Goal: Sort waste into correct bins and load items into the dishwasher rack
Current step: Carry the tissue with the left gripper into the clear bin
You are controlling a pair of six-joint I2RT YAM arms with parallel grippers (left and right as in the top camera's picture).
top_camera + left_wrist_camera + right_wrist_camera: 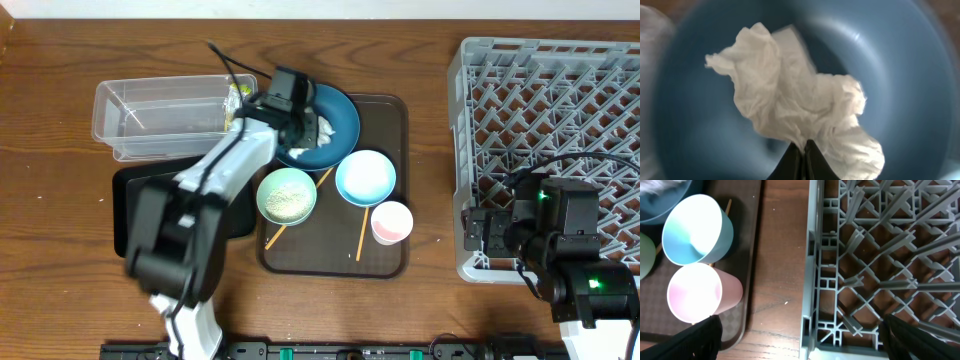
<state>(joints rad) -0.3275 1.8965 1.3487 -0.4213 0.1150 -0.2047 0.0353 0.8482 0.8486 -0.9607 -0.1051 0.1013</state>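
Over plate (905,100), tissue (790,95) (in left jaws)

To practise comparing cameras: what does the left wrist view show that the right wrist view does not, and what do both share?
Only left wrist: the left gripper, shut, pinching a crumpled white tissue. Only right wrist: the large grey lattice plastic rack, a light blue bowl, a small pinkish-white cup on the brown tray, and the open right gripper. Both: the large dark blue plate, only its edge at the right wrist view's top left.
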